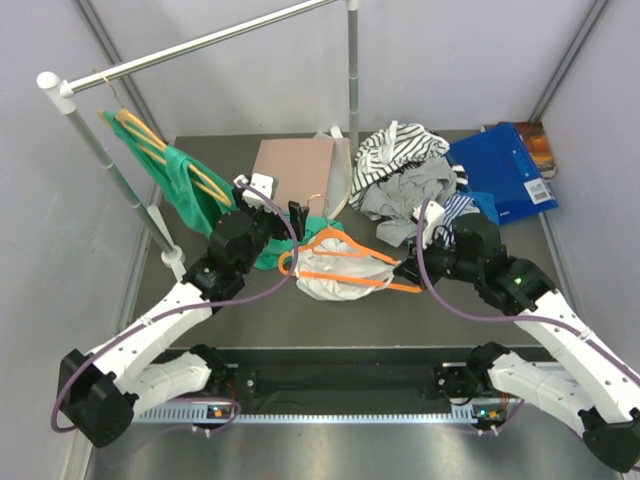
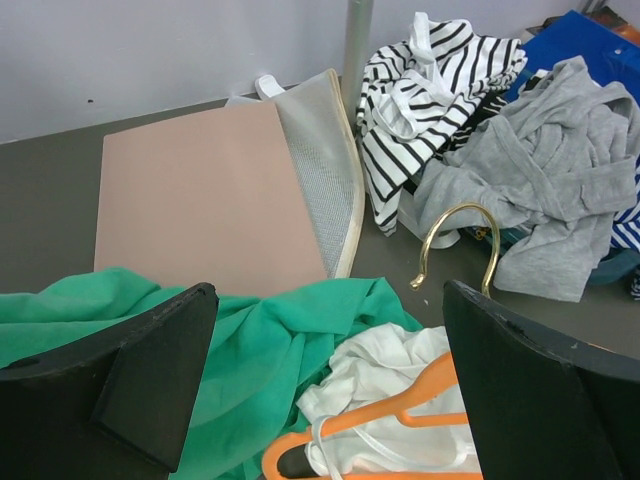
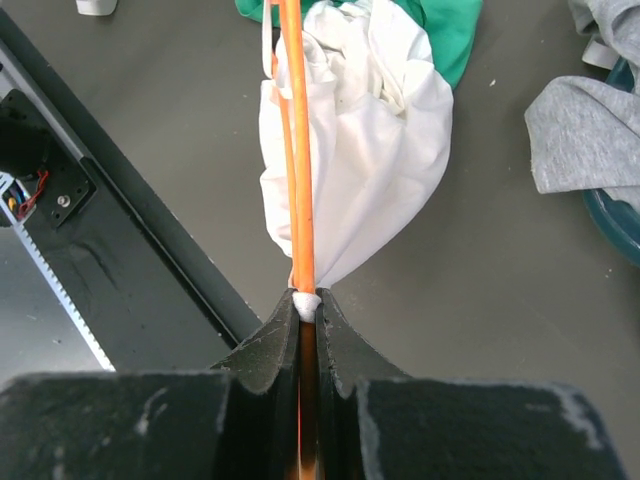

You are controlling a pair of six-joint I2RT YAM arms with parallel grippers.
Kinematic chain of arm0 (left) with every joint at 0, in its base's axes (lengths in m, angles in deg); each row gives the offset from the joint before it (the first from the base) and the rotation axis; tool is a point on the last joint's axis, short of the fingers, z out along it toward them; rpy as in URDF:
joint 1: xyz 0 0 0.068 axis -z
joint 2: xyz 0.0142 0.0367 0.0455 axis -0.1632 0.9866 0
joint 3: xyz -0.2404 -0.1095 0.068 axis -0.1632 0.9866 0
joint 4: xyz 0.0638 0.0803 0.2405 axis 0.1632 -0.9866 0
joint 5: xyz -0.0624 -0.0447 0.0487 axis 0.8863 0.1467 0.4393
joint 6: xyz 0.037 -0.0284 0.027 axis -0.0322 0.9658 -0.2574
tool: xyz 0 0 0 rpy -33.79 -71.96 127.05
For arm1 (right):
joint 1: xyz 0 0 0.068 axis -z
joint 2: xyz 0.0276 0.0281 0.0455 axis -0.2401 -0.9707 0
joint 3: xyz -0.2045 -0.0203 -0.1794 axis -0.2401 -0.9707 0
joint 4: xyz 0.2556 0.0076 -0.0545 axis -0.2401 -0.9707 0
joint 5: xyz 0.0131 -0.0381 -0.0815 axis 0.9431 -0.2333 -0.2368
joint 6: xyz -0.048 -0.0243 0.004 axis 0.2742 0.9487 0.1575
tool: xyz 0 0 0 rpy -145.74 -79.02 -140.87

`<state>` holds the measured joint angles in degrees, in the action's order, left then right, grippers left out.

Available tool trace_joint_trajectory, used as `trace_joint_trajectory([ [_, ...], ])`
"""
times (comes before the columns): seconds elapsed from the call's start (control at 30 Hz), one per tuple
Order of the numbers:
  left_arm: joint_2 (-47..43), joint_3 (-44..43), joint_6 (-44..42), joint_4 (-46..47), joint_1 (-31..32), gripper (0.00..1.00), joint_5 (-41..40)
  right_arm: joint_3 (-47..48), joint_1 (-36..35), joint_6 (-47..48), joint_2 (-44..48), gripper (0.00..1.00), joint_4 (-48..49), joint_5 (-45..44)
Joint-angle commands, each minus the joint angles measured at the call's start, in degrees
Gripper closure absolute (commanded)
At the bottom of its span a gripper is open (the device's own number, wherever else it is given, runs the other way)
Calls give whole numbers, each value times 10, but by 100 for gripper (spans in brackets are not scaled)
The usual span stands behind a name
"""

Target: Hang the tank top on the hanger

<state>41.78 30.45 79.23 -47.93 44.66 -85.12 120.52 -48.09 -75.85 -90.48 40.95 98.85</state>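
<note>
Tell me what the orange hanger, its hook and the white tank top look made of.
The hanger looks like plastic: thin rod, smooth, evenly bright orange, slight sheen. Its hook is probably metal: gold-coloured, glossy, bright highlights along the curve. The tank top is thin, soft white fabric, matte, gathering in fine folds; weave too fine to tell.

around you: pale grey walls (image 1: 480, 60), dark grey desk (image 1: 300, 325), silver clothes rail (image 1: 200, 44) on upright poles (image 1: 353, 70).
</note>
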Motion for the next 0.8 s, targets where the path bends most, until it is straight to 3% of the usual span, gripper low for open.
trace_joint_trajectory([
  [0.0,8,-20,2,44,-5,1,-12,27,9,10,17,100,20,14],
  [0.77,46,-9,12,92,-25,1,-1,23,9,0,42,100,33,45],
])
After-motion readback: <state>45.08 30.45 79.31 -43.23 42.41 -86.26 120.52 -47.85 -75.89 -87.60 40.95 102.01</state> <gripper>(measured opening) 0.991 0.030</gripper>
